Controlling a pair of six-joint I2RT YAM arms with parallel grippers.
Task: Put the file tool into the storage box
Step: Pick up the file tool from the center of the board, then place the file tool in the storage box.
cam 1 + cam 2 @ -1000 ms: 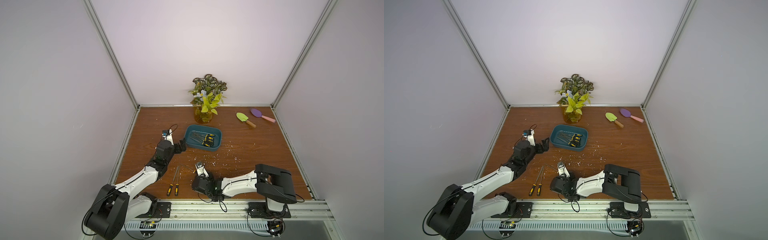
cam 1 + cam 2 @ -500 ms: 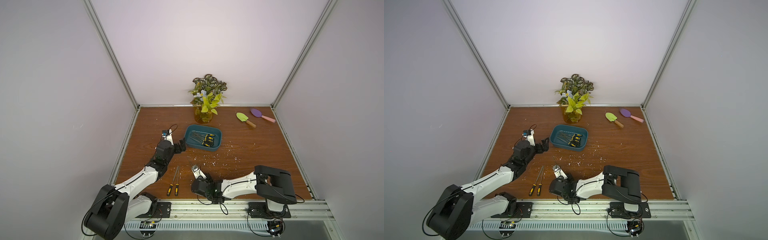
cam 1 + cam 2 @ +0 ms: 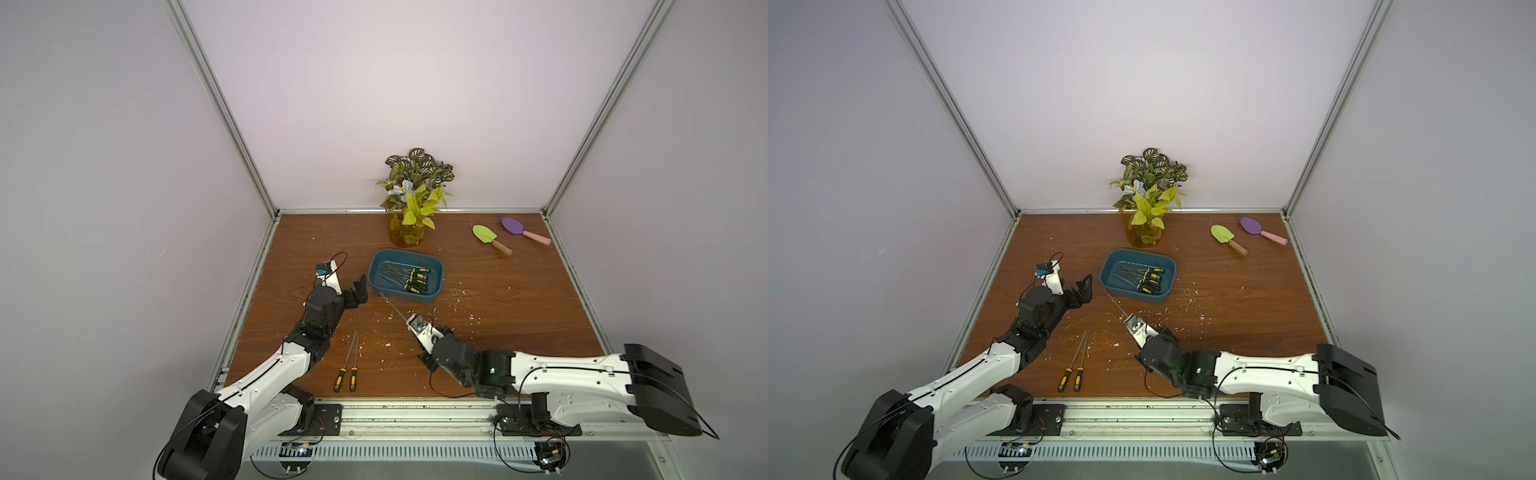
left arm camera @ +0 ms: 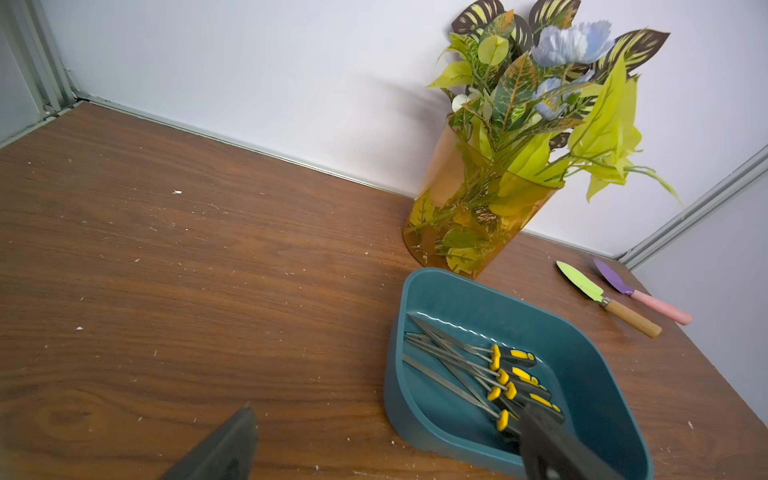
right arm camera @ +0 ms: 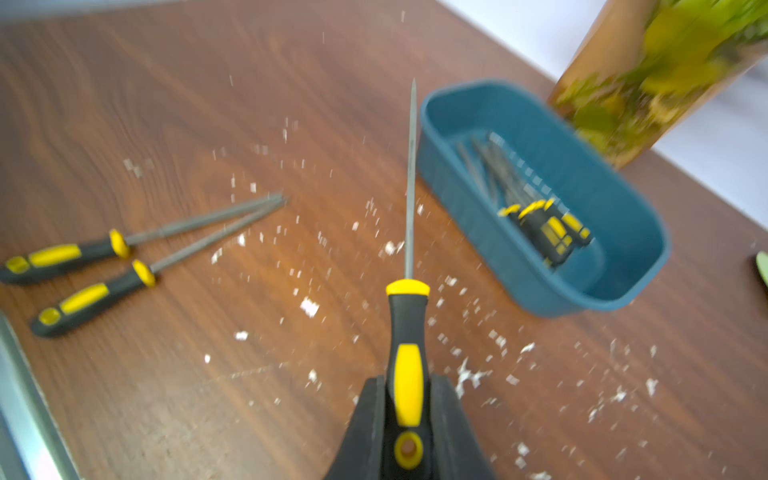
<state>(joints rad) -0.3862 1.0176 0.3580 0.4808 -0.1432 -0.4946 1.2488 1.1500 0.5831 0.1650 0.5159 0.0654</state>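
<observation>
The table point(image 3: 519, 332) is bare wood strewn with pale chips. The box point(image 3: 441, 272) sits mid-table, just in front of the vase point(image 3: 405, 237). It already holds a heap of files point(image 3: 409, 278), handles together at one end.

My left gripper point(image 3: 358, 291) stands near the box's end wall with its jaws spread wide and nothing in them.

My right gripper point(image 5: 407, 399) is clamped tight on the file point(image 5: 408, 291), which is off the table. The jaws pinch the butt of its handle, and the blade runs straight out ahead. In both top views the tip lies close to the box's near corner, outside the rim.

I judge the file light and rigid. The steel shaft is thin and will not flex, and the black-and-yellow handle looks rubbery, so it should give good friction. The handle is the place to hold. The bare blade is narrow, hard and likely to slip or twist between flat pads.

Held this far back, most of the length overhangs. Any small wrist tilt will swing the point widely, and it could snag the box wall.

Two more files point(image 3: 347, 365) lie side by side near the front edge.
</observation>
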